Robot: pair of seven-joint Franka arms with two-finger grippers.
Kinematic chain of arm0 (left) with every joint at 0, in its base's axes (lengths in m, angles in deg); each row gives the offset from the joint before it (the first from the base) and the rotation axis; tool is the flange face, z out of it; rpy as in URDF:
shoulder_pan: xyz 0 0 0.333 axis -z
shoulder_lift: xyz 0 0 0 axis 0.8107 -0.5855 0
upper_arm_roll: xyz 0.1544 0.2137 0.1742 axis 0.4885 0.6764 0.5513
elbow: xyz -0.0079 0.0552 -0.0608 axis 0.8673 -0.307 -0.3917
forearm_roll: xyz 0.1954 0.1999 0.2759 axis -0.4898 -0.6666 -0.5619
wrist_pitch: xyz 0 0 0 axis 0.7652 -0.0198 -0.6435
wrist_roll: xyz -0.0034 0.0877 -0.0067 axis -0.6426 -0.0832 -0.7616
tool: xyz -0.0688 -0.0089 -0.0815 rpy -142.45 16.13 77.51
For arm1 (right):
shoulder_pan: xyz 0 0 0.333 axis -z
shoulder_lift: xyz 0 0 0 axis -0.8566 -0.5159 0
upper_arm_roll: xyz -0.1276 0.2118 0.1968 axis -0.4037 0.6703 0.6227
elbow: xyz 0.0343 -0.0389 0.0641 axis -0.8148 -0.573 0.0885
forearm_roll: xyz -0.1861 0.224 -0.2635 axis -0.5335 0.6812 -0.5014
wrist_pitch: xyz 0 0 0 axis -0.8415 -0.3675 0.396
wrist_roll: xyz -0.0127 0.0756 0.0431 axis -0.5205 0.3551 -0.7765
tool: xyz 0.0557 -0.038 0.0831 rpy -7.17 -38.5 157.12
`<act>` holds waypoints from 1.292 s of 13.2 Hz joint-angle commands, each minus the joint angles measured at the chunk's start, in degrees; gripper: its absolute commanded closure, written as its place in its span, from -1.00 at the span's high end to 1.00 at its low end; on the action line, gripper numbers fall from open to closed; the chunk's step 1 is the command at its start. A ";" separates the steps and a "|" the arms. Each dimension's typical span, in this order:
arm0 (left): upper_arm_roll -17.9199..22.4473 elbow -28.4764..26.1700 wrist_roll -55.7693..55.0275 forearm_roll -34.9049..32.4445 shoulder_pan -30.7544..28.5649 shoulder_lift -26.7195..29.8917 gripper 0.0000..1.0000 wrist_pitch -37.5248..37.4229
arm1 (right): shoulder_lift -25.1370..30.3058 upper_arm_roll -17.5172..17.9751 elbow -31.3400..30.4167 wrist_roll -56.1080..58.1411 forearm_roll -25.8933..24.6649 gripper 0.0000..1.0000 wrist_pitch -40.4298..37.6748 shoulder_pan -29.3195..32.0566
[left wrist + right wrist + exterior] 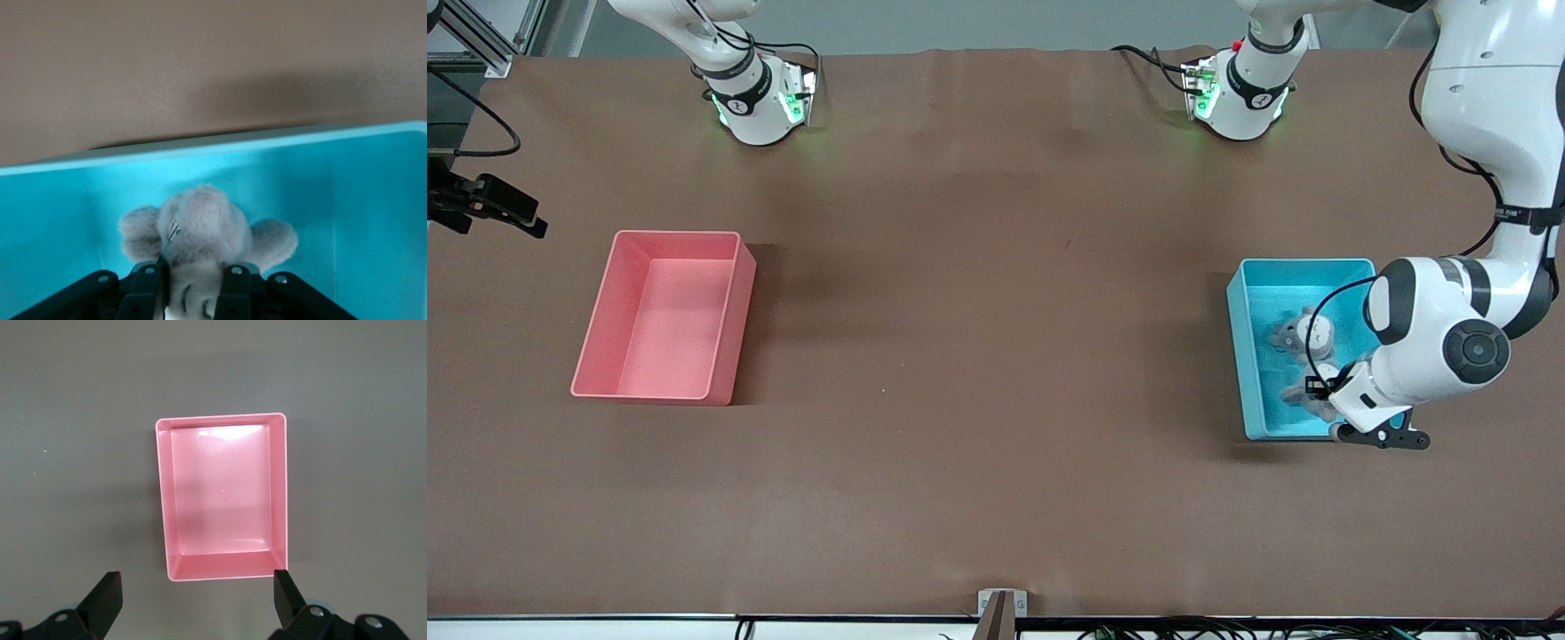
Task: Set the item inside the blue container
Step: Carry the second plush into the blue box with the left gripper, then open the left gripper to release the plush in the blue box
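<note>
In your front view, the left gripper (1325,404) sat low inside the blue container (1245,356) at the frame's right, a second grey plush (1303,333) lay in that bin above it in the frame, and the pink bin (663,316) stood at centre left. Your left wrist view had the jaws nearly closed on a grey plush toy (200,243) at bottom centre, within the cyan walls. In your right wrist view, the right gripper (193,597) hung over the table, jaws wide and holding nothing, at the frame's bottom below the pink bin.
</note>
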 commanded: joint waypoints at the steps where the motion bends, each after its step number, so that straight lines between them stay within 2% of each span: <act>1: -0.38 1.40 0.05 -1.26 -0.30 -1.76 -0.51 0.00 | 2.07 -0.32 -2.06 3.32 -0.16 1.00 0.54 -0.28; 3: -0.38 1.22 0.05 -1.26 -0.30 -2.02 -0.44 0.00 | 2.16 -0.32 -2.06 3.43 -0.07 1.00 0.36 -0.36; 4: -0.38 1.22 0.05 -1.17 -0.30 -1.94 -0.12 0.00 | 2.16 -0.41 -2.15 3.43 1.15 1.00 0.27 -0.28; 5: -0.38 1.22 0.05 -1.17 -0.30 -1.59 0.62 -0.18 | 2.24 -0.58 -2.15 3.60 2.73 1.00 -0.07 -0.10; 6: -0.38 1.22 0.05 -1.17 -0.21 -0.98 0.99 -0.79 | 2.25 -0.50 -2.15 3.60 2.75 1.00 -0.16 -0.19; 9: -0.47 0.78 0.23 -1.08 -0.21 4.37 1.00 -7.18 | 2.25 -0.41 -2.15 3.86 2.05 1.00 -0.69 -0.19; 13: -0.73 0.87 0.23 0.41 -0.65 15.88 0.99 -18.79 | 2.25 -0.32 -2.06 5.35 0.02 1.00 -0.61 -0.36; 17: -0.73 1.31 -0.38 6.12 -0.74 27.48 1.00 -27.15 | 2.16 -0.41 -2.06 5.80 0.72 1.00 -1.13 -0.10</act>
